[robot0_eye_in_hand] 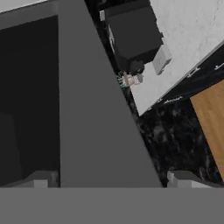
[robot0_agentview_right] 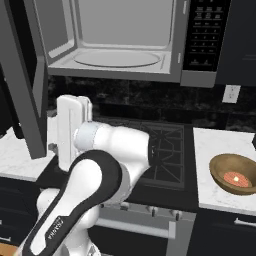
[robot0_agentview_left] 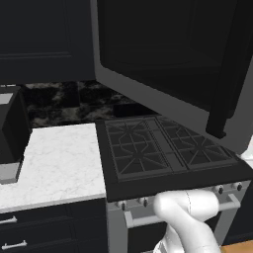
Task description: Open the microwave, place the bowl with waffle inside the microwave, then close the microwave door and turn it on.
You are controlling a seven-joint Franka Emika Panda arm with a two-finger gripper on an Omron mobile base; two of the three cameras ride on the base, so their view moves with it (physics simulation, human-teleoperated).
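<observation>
We see the microwave (robot0_agentview_right: 125, 45) mounted above the stove (robot0_agentview_left: 168, 153), cavity exposed: light grey interior w/ round turntable plate (robot0_agentview_right: 117, 59) on its floor, keypad panel (robot0_agentview_right: 204, 35) on its right side. The microwave door (robot0_agentview_left: 168, 59) is swung wide open; in the left base view it fills the upper right, dark glass in a grey frame, w/ its dark bar handle (robot0_agentview_left: 228, 84) running down the free edge. In the right base view the door shows edge-on at the far left, hanging out over the counter's front edge.

The bowl (robot0_agentview_right: 234, 173) sits on the white counter (robot0_agentview_right: 220, 150) to the right of the stove, near the counter's front edge, upright, w/ a reddish-orange item inside; we can't make out its detail. It's well apart from the microwave and from the arm.

The arm (robot0_agentview_right: 95, 175) rises in front of the stove, forearm going up toward the door's side. In the hand view, the gripper (robot0_eye_in_hand: 111, 179) has its 2 finger tips (robot0_eye_in_hand: 41, 179) set wide apart at the bottom, nothing btwn them; the door's grey frame edge runs up the middle just ahead of them. Whether a tip touches it, we can't tell.

On the counter left of the stove, a black boxy appliance (robot0_agentview_left: 11, 128) w/ grey base stands near the back wall.
</observation>
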